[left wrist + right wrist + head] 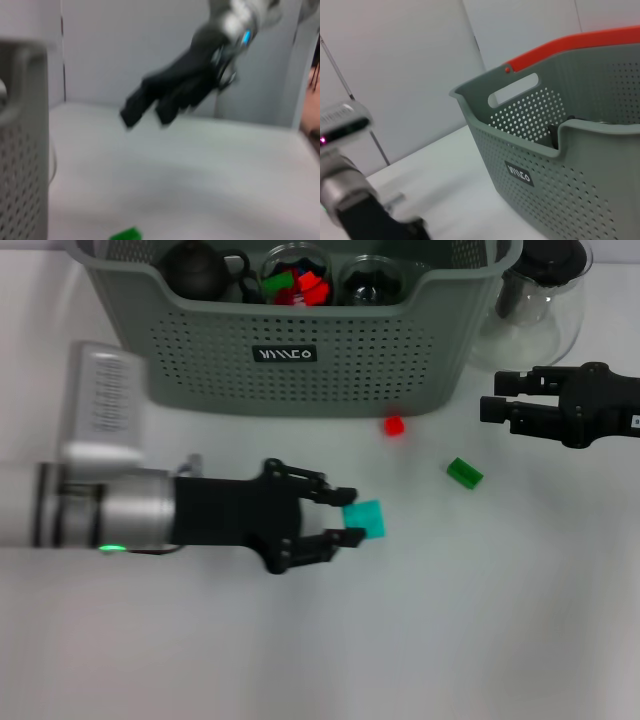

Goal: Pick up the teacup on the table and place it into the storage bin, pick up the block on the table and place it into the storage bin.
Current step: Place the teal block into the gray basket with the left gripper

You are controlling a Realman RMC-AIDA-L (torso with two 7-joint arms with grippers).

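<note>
Teal block (366, 517): held between the fingertips of the left gripper (347, 514), in front of the storage bin and well apart from it; its flat faces sit slightly askew to the bin's front wall. Whether it touches the table cannot be told.
Left gripper: closed on the teal block, its arm lying roughly parallel to the bin's front wall.
Storage bin (300, 380): grey-green, perforated walls, cut off by the frame at the back. The right wrist view shows a handle slot and an orange-red rim strip (570, 44).
Logo plate (284, 354): dark with white lettering on the bin's front wall; reads something like "MILLO", not certain.
Bin contents: a dark teapot (197, 268), a glass cup (296, 280) holding red, green and blue blocks, and a second glass cup (370, 280) with dark contents that are hard to make out.
Red block (394, 425): on the table just in front of the bin.
Green block (464, 472): on the table, farther out from the bin than the red one, long axis angled to the bin's front wall.
Right gripper (492, 397): beside the bin's corner, fingers slightly parted, holding nothing.
Glass pitcher (540, 295): dark lid, just beside the bin's end wall, partly cut off.
</note>
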